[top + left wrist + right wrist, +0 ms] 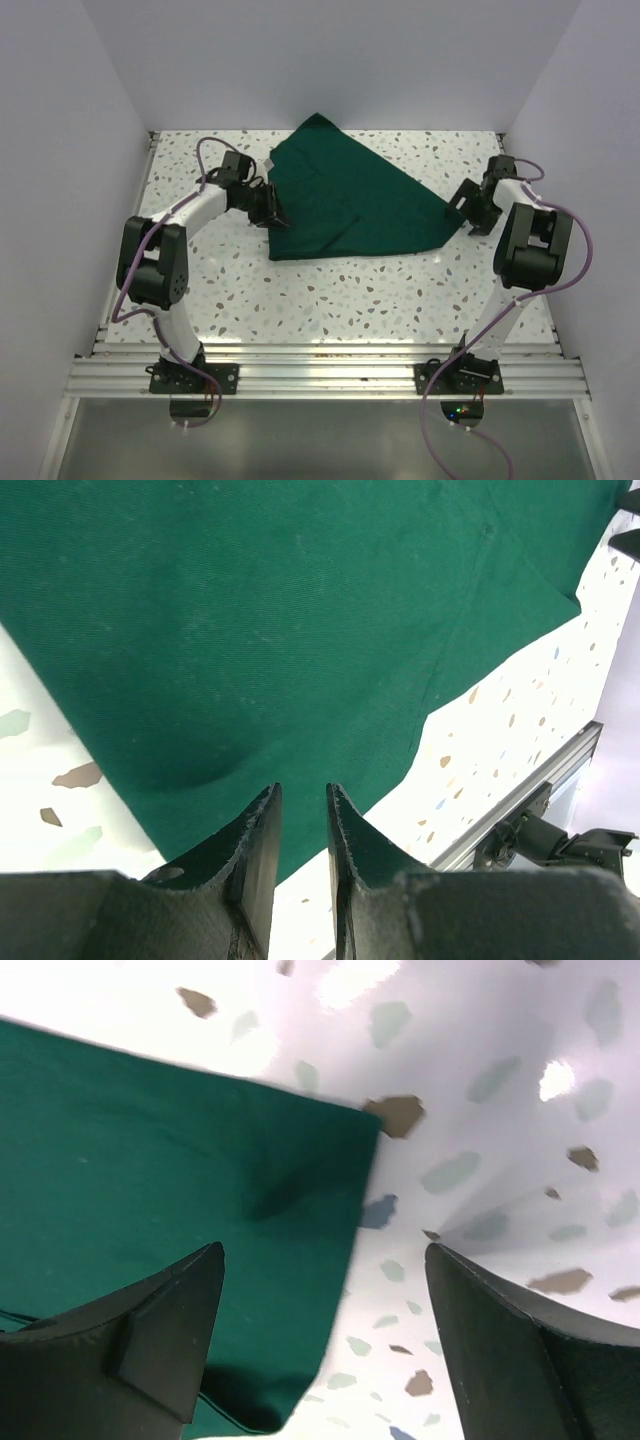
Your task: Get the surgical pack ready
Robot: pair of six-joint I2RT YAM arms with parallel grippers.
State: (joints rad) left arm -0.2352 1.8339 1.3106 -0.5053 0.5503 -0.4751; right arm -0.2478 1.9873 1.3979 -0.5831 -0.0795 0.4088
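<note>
- The dark green surgical drape point(350, 200) is lying on the speckled terrazzo table point(380, 290). It is folded into a rough triangle, with one point aimed at the far wall and a long edge facing the arms.
- The left gripper point(270, 208) is hovering at the drape's left edge, about halfway along it.
- In the left wrist view, the left gripper point(302, 805) is pointing down over the drape point(300, 630), just inside its near hem.
- Its fingers point(255, 860) are sitting almost together, leaving only a thin slit between them.
- A shallow pucker is showing in the fabric just beyond the left fingertip. The pictures do not settle whether any cloth is caught in the slit or whether the tips are touching the drape at all.
- The right gripper point(466, 208) is hanging at the drape's right-hand corner.
- In the right wrist view, the right gripper point(322, 1250) is spread wide and gripping nothing.
- One of its fingers point(170, 1330) is hovering over the drape point(150, 1160), while the other is hovering over bare table just off the drape's edge, so the corner is lying in the gap between them.
- A soft crease is showing in the fabric near that corner.
- An aluminium rail point(520, 780) is running along the table's edge beyond the drape's hem in the left wrist view.
</note>
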